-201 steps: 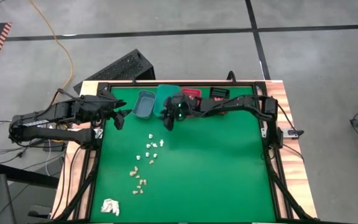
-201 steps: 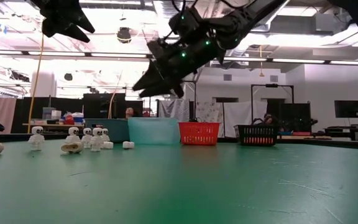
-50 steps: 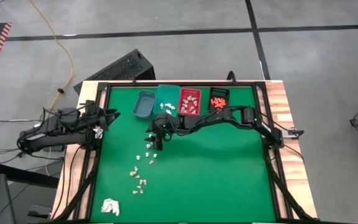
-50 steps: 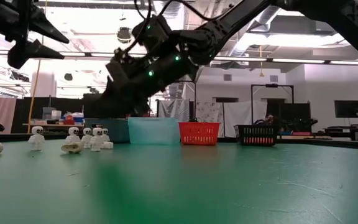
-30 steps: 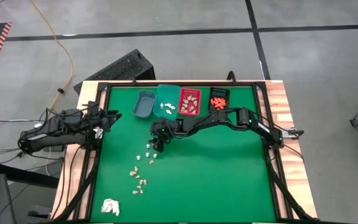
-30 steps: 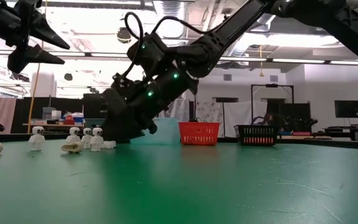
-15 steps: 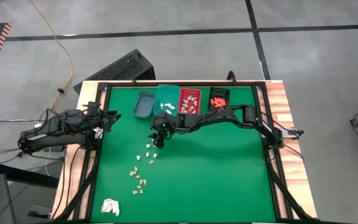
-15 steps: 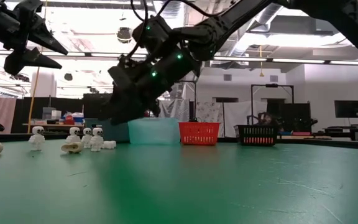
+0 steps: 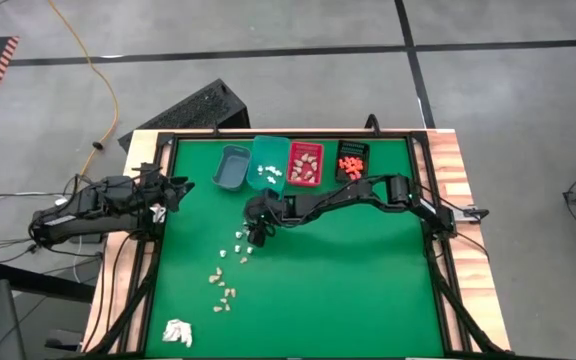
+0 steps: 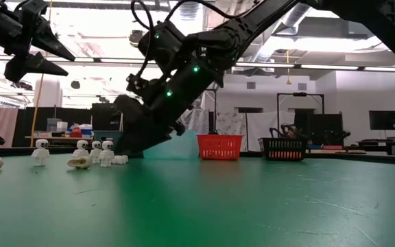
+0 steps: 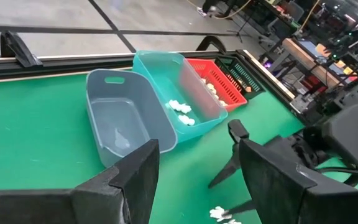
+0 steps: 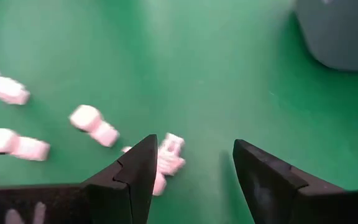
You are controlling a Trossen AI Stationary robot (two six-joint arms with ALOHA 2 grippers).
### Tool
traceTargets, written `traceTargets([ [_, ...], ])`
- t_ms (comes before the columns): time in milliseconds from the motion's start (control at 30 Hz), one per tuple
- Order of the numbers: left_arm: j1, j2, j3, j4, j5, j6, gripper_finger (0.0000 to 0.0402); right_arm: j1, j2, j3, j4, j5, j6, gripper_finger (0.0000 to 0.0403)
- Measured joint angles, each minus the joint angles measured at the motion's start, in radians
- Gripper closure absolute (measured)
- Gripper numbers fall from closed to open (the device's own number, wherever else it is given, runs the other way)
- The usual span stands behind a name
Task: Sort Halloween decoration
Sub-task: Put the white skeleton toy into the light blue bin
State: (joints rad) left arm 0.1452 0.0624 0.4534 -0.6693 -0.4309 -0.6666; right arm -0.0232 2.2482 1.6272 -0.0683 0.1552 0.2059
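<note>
The Halloween decoration lies loose on the green table (image 9: 348, 270): small white figures (image 9: 239, 240) and, nearer the front, tan pieces (image 9: 222, 290). Sorted pieces lie in the teal bin (image 9: 268, 165), red bin (image 9: 305, 163) and black bin (image 9: 350, 158). My right gripper (image 9: 252, 236) is open and low over the white figures. In its wrist view one white figure (image 12: 170, 154) lies on the table between the fingers (image 12: 191, 180). In the low view it hangs just above the table (image 10: 132, 144). My left gripper (image 9: 180, 186) is open and empty, raised at the table's left edge.
An empty grey bin (image 9: 231, 167) stands left of the teal one at the far edge. A white papery wad (image 9: 176, 332) lies at the near left corner. More white figures (image 12: 95, 124) lie beside my right gripper. The table's right half is bare green.
My right gripper came down and moved away from the far edge. It is now over the white figures, close to the table. At least one white figure is gone from the table; the other pieces lie where they did.
</note>
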Motion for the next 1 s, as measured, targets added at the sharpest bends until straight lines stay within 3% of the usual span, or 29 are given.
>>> traceTargets([
  [433,0.000,0.000,0.000,0.000,0.001,-0.010,0.0191,-0.015,-0.012,0.000,-0.048,0.057,0.085,0.0189],
  [1000,0.000,0.000,0.000,-0.001,0.003,-0.011,0.0191,0.027,-0.069,-0.013,0.004,0.054,0.029,0.0209],
])
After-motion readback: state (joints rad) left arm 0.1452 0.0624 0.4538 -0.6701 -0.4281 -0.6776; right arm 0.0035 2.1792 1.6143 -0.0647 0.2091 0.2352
